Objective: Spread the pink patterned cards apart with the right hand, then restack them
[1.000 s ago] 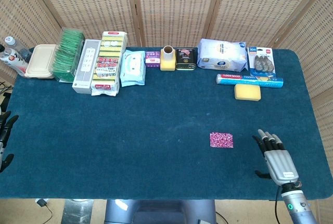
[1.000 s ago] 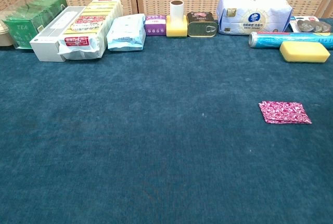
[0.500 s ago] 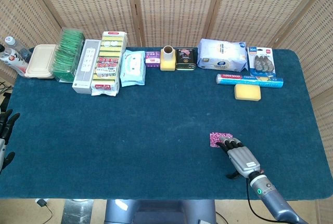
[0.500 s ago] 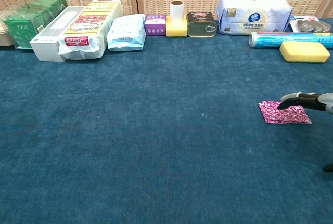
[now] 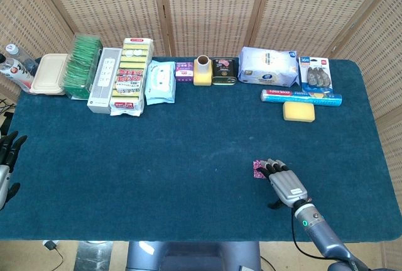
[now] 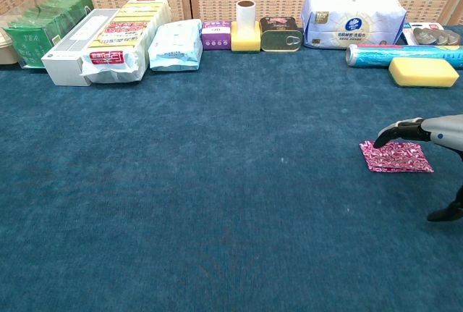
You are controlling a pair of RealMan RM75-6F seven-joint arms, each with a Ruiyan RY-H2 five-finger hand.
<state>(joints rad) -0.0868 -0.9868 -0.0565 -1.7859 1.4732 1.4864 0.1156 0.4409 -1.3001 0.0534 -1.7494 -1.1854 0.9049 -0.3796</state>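
The pink patterned cards [image 6: 398,158] lie as one neat stack on the blue cloth, right of centre near the front. My right hand [image 5: 286,184] stretches over them palm down with its fingers extended. In the head view it hides all but a pink sliver of the cards [image 5: 257,168] at the left. In the chest view the right hand [image 6: 428,129] comes in from the right. Its fingertips [image 6: 380,139] are at the stack's far left corner; I cannot tell if they touch. My left hand [image 5: 6,161] stays at the table's left edge, fingers apart, holding nothing.
Goods line the back edge: green tea boxes [image 5: 83,65], yellow packs [image 5: 130,75], a wipes pack [image 5: 160,81], a can [image 5: 224,71] and a white tissue pack [image 5: 269,66]. A blue roll [image 5: 301,97] and a yellow sponge [image 5: 298,111] lie behind the cards.
My right hand has moved left from the table's right side until it lies over the cards. The stack has not shifted. The left hand has barely moved.
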